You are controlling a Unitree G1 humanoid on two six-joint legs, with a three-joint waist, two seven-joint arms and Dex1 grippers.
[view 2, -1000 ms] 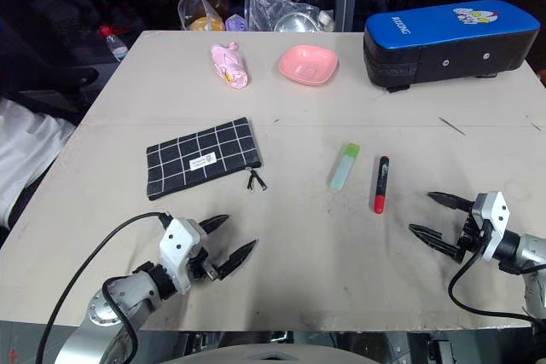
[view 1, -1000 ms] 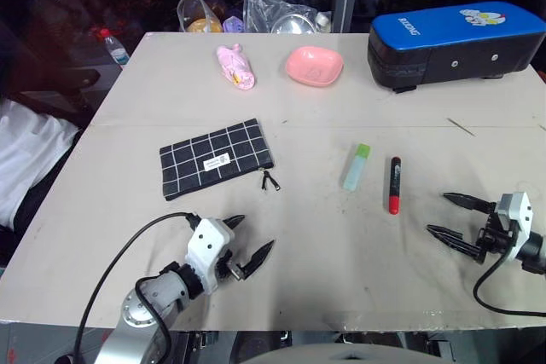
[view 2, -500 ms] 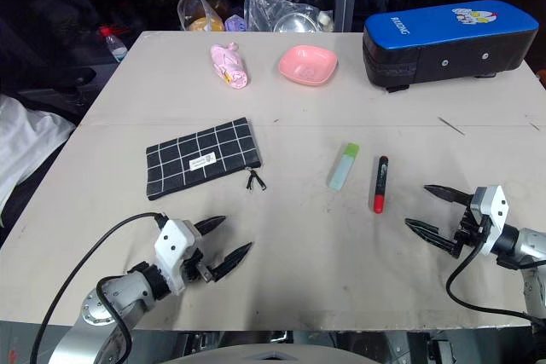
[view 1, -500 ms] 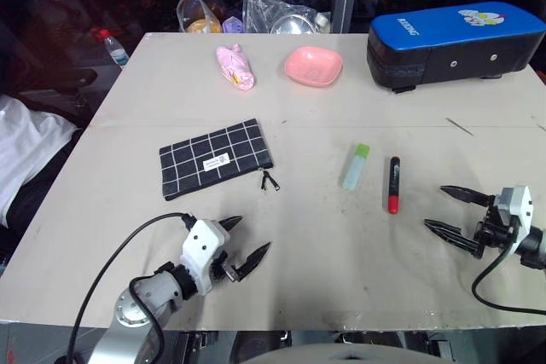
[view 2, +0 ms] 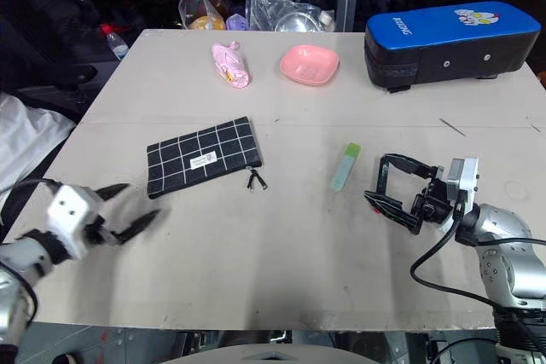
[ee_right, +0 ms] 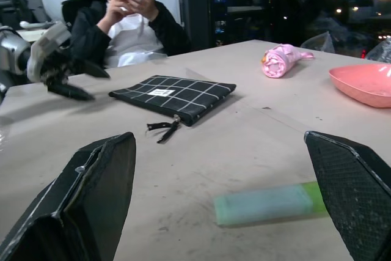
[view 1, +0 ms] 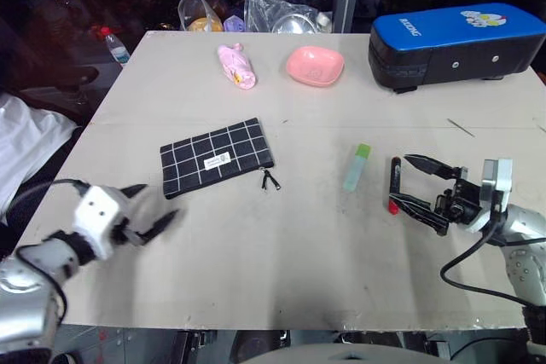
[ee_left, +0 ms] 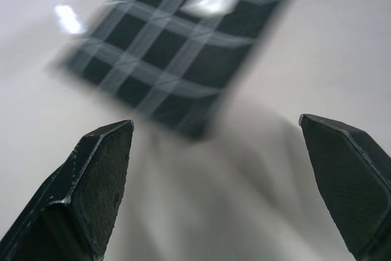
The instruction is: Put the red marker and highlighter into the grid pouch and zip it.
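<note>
The grid pouch (view 1: 217, 158) lies flat left of the table's centre, its zipper pull (view 1: 270, 181) trailing off the right end. To the right lies the pale green highlighter (view 1: 357, 167), with the red marker (view 1: 395, 172) just beyond it. My right gripper (view 1: 399, 178) is open, its fingertips reaching over the marker from the right, so part of the marker is hidden. My left gripper (view 1: 158, 202) hangs open near the table's left edge, short of the pouch's near-left corner. The left wrist view looks between its fingers (ee_left: 91, 187) at the pouch (ee_left: 183, 47).
A blue-and-black hard case (view 1: 452, 40) stands at the far right. A pink bowl (view 1: 315, 64) and a pink rolled item (view 1: 236, 66) lie at the back, with plastic bags (view 1: 273, 14) behind. A person (ee_right: 131, 16) holding a phone sits beyond the table's left edge.
My left gripper has swung from the near edge out to the table's left side. My right gripper has moved left and risen, and now reaches over the red marker.
</note>
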